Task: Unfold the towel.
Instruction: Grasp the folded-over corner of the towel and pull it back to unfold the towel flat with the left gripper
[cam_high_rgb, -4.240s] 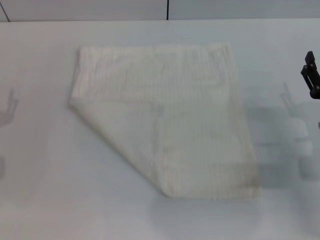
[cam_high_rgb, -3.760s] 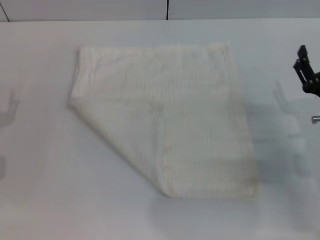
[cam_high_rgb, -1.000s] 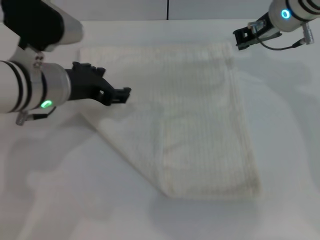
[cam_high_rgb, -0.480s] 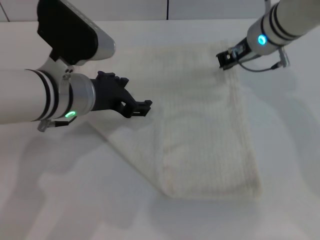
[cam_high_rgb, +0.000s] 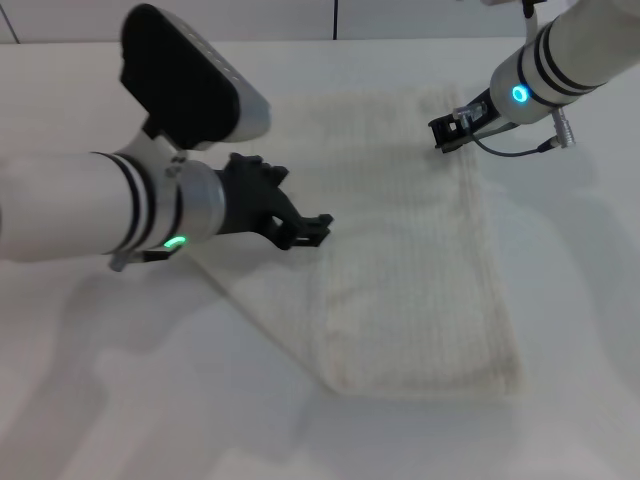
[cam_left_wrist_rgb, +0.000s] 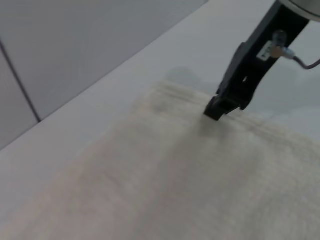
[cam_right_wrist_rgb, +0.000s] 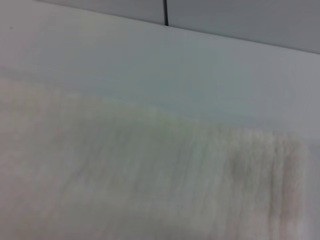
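The cream-white towel (cam_high_rgb: 400, 270) lies flat on the white table (cam_high_rgb: 120, 400), with its near left part folded over along a slanted edge. My left gripper (cam_high_rgb: 308, 232) is open and empty, reaching in from the left over the middle of the towel. My right gripper (cam_high_rgb: 447, 133) is at the towel's far right corner. In the left wrist view the right gripper (cam_left_wrist_rgb: 215, 112) has its tip down on the towel (cam_left_wrist_rgb: 175, 180) close to the far edge. The right wrist view shows the towel (cam_right_wrist_rgb: 125, 180) from close up.
A grey wall (cam_high_rgb: 200, 18) with a dark vertical seam runs along the table's far edge. My bulky left forearm (cam_high_rgb: 90, 210) hangs over the left side of the table. Bare table surface surrounds the towel on all sides.
Both arms have come in from the sides. The left gripper has moved right, over the towel's middle. The right gripper has moved left and down to the far right corner. The towel lies as before.
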